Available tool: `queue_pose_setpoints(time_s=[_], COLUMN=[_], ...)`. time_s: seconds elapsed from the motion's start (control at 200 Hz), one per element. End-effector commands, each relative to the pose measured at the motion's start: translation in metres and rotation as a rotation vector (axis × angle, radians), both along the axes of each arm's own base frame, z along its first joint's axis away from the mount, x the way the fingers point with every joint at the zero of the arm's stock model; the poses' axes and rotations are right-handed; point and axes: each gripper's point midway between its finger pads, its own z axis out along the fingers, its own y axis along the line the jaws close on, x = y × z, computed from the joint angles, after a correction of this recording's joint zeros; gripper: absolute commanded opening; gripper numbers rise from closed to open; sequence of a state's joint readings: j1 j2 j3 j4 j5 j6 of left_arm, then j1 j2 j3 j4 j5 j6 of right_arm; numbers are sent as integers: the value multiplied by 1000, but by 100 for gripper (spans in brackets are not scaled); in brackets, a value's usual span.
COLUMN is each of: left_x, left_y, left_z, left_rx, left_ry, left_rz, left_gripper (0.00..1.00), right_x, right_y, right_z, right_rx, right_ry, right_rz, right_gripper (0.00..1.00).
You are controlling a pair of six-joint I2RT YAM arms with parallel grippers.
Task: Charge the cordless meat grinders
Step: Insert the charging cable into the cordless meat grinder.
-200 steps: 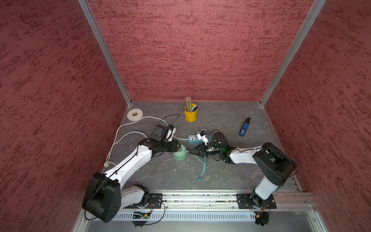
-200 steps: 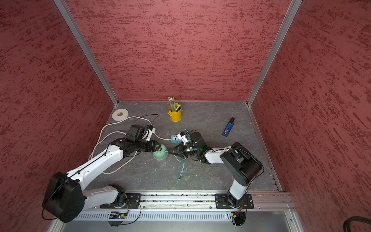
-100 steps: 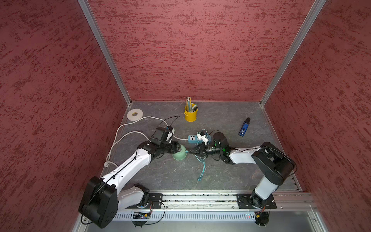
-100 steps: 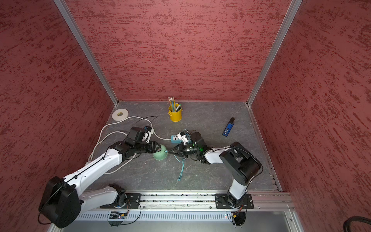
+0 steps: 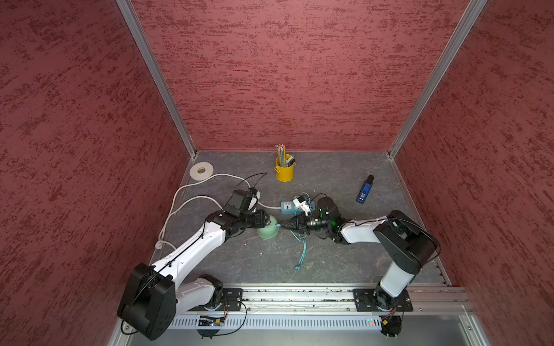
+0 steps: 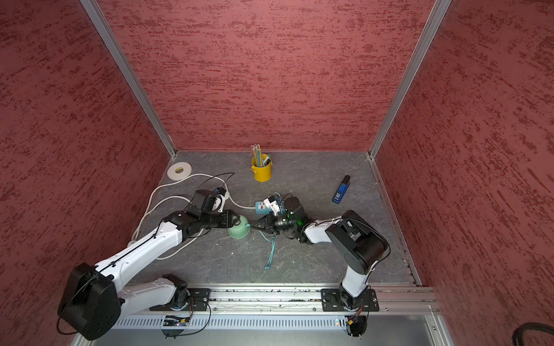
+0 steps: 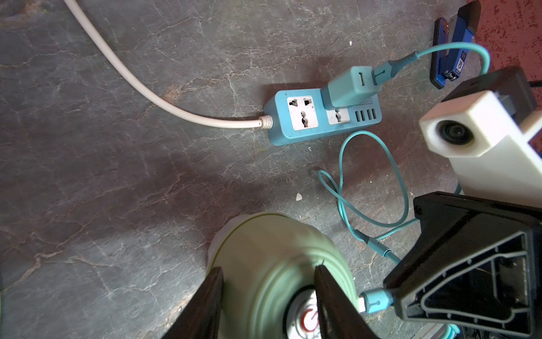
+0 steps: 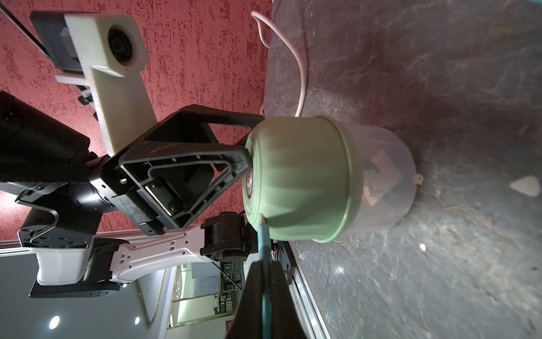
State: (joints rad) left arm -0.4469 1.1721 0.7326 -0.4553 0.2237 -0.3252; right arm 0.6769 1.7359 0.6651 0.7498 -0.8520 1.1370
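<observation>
Left claw (image 7: 268, 273) stays in place, seemingly clamping the pale mint-green plastic dome grinder (image 5: 267, 230) steady; right claw (image 8: 264, 265), pinching the teal cable plug (image 8: 263, 234), can now push home.

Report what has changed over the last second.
The right gripper, shut on the teal cable plug, crept slightly toward the meat grinder; the plug's tip now meets its side. The left arm's rear links shifted a little, but the left gripper stays clamped on the grinder's top. The grinder, power strip and yellow cup have not moved.
</observation>
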Motion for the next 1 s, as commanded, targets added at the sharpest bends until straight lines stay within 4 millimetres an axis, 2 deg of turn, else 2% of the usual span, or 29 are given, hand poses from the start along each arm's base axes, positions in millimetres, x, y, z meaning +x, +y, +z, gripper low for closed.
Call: queue_pose_setpoints(time_s=[0.0, 0.506, 0.997], left_x=[-51, -73, -74], left_y=[-10, -26, -32], left_z=[-39, -43, -41], left_rx=[5, -38, -49], left_ry=[217, 237, 226], left_rz=[-79, -39, -67], left_gripper=[51, 50, 50], right_x=[17, 23, 22], right_y=[15, 16, 26], right_z=[19, 21, 12], right_rx=[28, 27, -8], right_ry=[-68, -36, -41], right_rz=[-50, -101, -65], right_gripper=[0, 0, 0])
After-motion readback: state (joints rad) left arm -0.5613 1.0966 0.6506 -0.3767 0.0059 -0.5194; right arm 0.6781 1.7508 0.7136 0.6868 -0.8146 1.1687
